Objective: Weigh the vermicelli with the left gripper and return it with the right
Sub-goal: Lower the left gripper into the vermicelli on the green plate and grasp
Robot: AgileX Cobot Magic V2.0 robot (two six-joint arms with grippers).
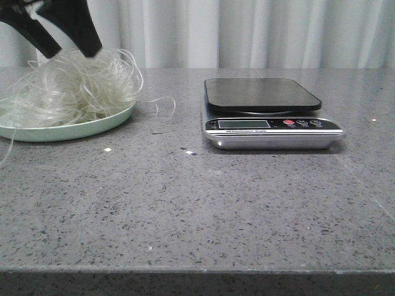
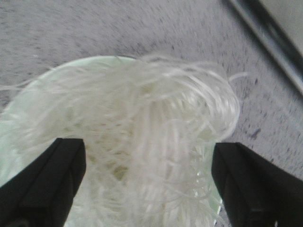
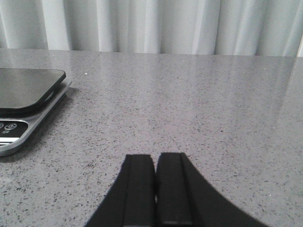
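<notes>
At frame left, the left gripper (image 2: 149, 182) straddles the vermicelli (image 1: 74, 86), fingers wide, seemingly ungripped; light, springy strands suit a central grab.

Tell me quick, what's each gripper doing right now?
Left gripper: open, fingers either side of the vermicelli on the plate.
Right gripper: closed, holding nothing.

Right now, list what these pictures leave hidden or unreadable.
- Scale display: front view, too small to read any figure.
- Plate: front view, cut off by the left edge; in the left wrist view the vermicelli covers most of it.
- Left gripper: whether its fingers already touch the strands, blurred in the wrist view.
- Right gripper: absent from the front view, so its place on the table stays unclear.
</notes>
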